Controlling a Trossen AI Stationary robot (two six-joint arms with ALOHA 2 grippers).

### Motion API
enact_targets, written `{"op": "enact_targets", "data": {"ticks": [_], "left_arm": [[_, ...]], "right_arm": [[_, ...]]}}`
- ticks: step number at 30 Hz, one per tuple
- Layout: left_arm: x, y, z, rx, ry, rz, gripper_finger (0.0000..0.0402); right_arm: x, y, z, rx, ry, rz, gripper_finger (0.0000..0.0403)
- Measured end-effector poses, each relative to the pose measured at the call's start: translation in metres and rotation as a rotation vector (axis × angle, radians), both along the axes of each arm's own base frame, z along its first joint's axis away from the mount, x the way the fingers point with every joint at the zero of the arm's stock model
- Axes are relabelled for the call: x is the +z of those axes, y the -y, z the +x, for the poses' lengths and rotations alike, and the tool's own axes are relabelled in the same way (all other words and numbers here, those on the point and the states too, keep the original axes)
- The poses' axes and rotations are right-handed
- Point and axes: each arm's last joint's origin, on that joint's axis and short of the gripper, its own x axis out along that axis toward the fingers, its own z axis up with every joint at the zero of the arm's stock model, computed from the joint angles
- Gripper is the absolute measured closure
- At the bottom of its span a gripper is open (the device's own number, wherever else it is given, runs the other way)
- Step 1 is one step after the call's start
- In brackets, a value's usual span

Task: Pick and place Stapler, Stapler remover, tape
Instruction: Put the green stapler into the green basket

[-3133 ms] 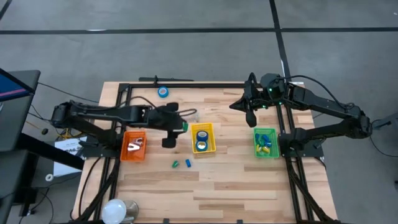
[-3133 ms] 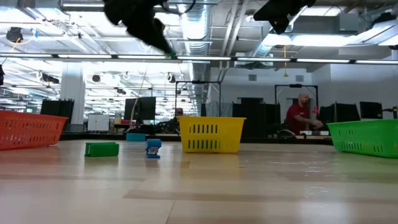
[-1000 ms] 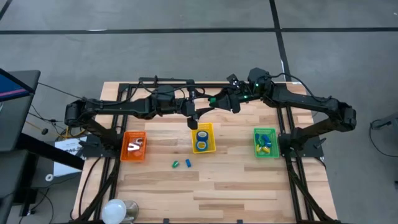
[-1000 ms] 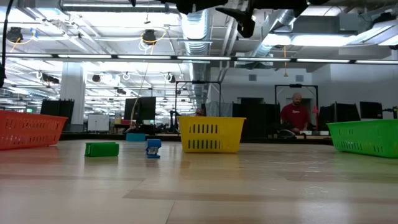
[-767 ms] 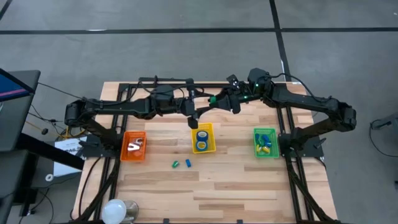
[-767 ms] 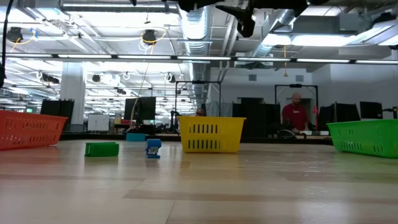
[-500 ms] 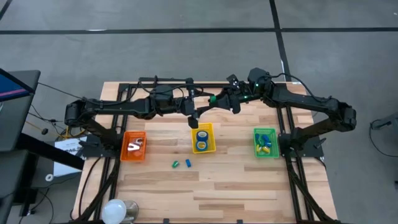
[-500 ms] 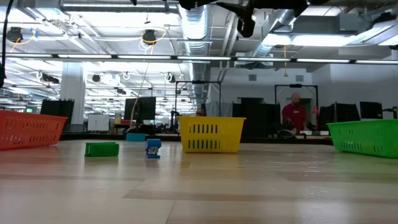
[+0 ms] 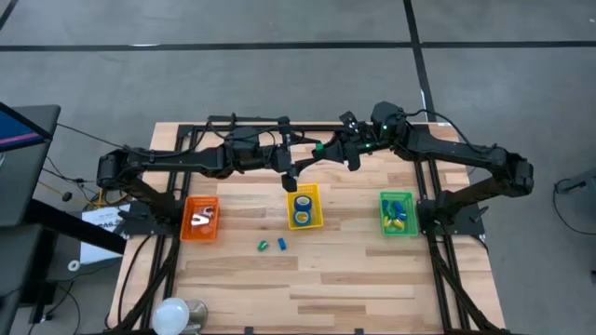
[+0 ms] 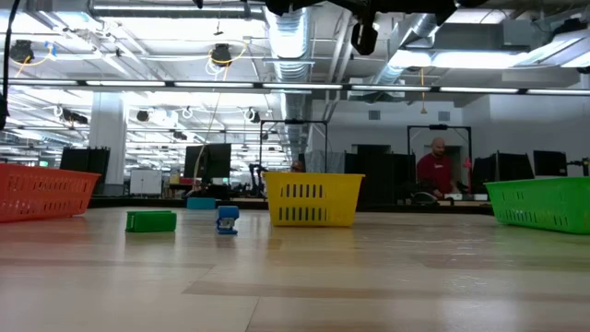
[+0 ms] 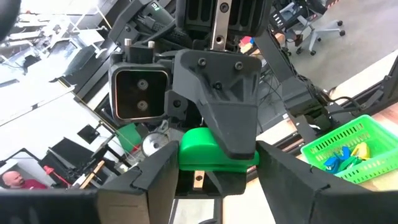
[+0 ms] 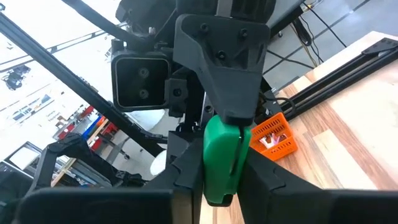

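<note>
Your table (image 9: 354, 279) carries three baskets in a row: orange (image 9: 186, 223) at 9 o'clock, yellow (image 9: 315, 191) at centre, green (image 9: 382, 214) at 3 o'clock. Both arms meet in the air at 12 o'clock of the yellow basket, well above the boards. The left gripper (image 11: 217, 180) stands moderately spread, its fingers set against the broad flanks of a green item (image 11: 217, 149), by its blocky shape probably the stapler. The right gripper (image 12: 219, 180) faces it, drawn nearly closed against the same item's narrow sides. I judge this an arm-to-arm handover, both pincers gripping at once. Next, you need one pincer to let go cleanly before either arm pulls away; otherwise the item may twist or drop. Two tape rolls (image 9: 303, 201) lie in the yellow basket. A small green piece (image 9: 262, 246) and a blue piece (image 9: 281, 244) lie loose at 7 o'clock of it.
</note>
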Motion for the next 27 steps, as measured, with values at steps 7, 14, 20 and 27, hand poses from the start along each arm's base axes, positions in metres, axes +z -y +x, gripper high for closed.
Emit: {"op": "enact_targets", "data": {"ticks": [7, 14, 20, 27], "left_arm": [[0.000, 0.000, 0.000, -0.004, 0.015, -0.075, 0.0176], [0.002, -0.001, -0.002, 0.043, 0.017, -0.078, 0.0110], [0.018, -0.002, -0.016, 0.084, 0.072, -0.106, 0.0082], [0.040, -0.002, -0.037, 0.110, 0.147, -0.125, 0.0088]], "right_arm": [[0.000, 0.000, 0.000, -0.002, -0.001, 0.000, 0.0339], [0.000, 0.000, 0.000, -0.002, -0.001, 0.000, 0.0340], [0.006, 0.002, -0.007, -0.015, 0.018, -0.026, 0.0340], [0.011, 0.012, -0.025, -0.013, -0.005, -0.048, 0.0340]]}}
